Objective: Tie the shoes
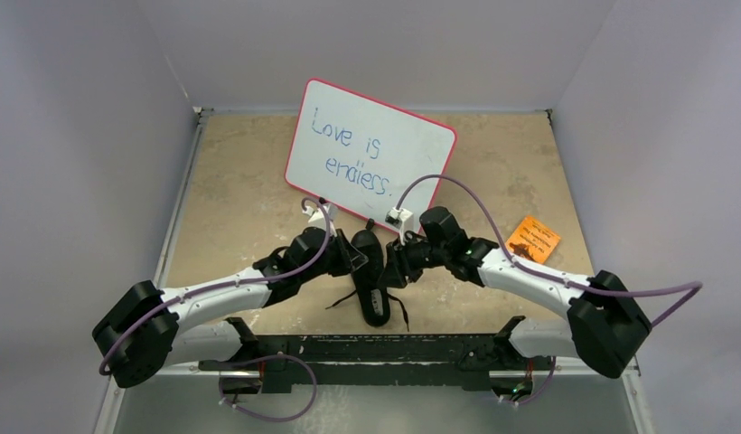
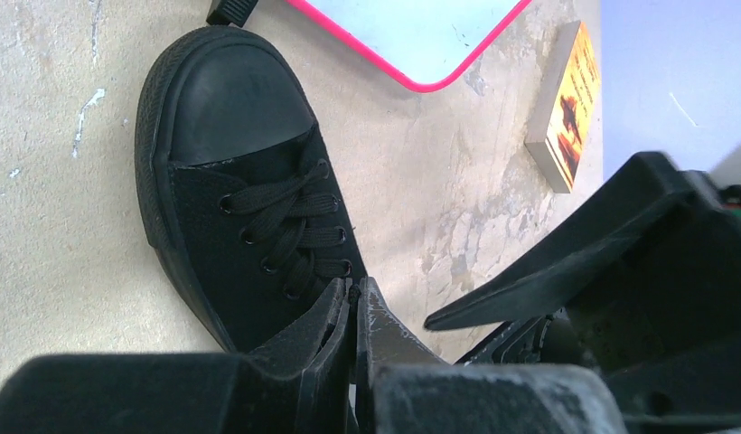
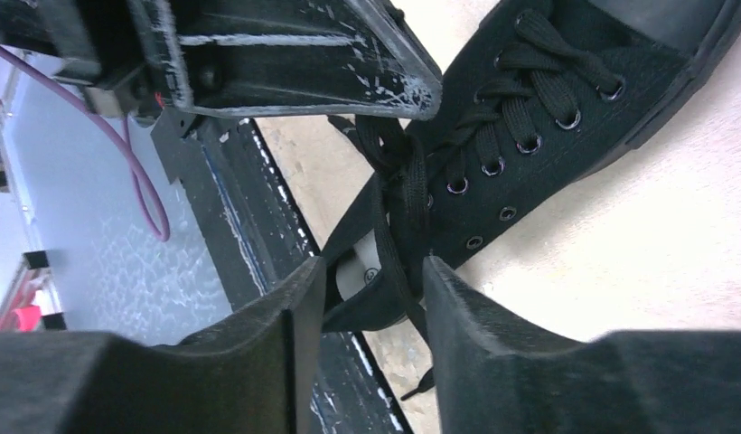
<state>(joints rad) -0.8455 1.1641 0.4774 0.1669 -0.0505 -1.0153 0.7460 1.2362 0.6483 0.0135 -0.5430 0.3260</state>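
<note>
A small black sneaker (image 1: pixel 374 303) lies mid-table, toe toward the whiteboard, and its thin laces trail off near the heel. In the left wrist view the shoe (image 2: pixel 240 190) fills the left side, and my left gripper (image 2: pixel 356 291) is shut with a bit of black lace pinched at its tips. My right gripper (image 3: pixel 374 271) is open over the shoe's opening. A lace strand (image 3: pixel 405 235) runs down between its fingers without being clamped. The laces cross in a loose twist (image 3: pixel 389 140) just under the left gripper's tip. From above, both grippers (image 1: pixel 356 262) (image 1: pixel 391 269) meet over the shoe.
A pink-rimmed whiteboard (image 1: pixel 371 154) with blue writing leans behind the shoe. An orange card (image 1: pixel 533 239) lies to the right. A black rail (image 1: pixel 367 348) runs along the near table edge. Grey walls enclose the tan tabletop (image 1: pixel 240 208).
</note>
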